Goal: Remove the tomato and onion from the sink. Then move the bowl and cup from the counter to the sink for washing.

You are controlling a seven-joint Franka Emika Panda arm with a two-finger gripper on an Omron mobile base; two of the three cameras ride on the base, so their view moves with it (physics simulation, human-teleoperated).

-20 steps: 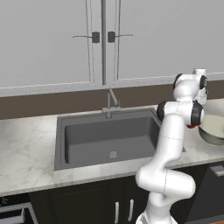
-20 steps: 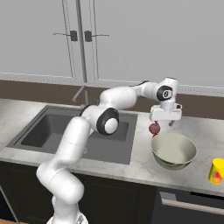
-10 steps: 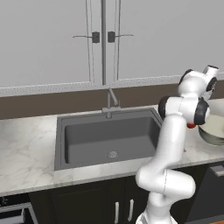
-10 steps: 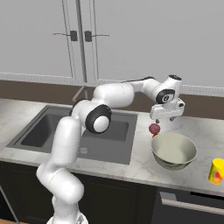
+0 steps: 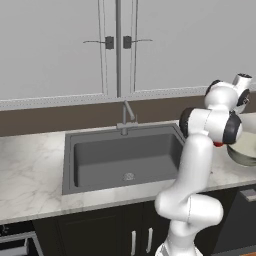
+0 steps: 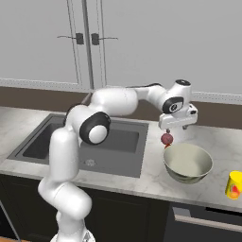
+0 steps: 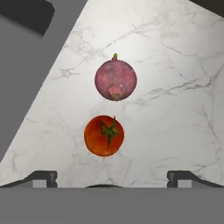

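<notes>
Now the end effector (image 7: 112,177) hangs wide and empty above the tomato (image 7: 104,135) and onion (image 7: 116,79), so the stiff, probably slippery-glazed bowl (image 6: 187,163) likely wants a rim pinch.

The arm (image 6: 118,101) is glossy white, built of rounded tubular links; dark grey caps mark the joints; the end effector (image 6: 178,124) is a white block; its two small fingertips (image 7: 43,177) are dark.
</notes>
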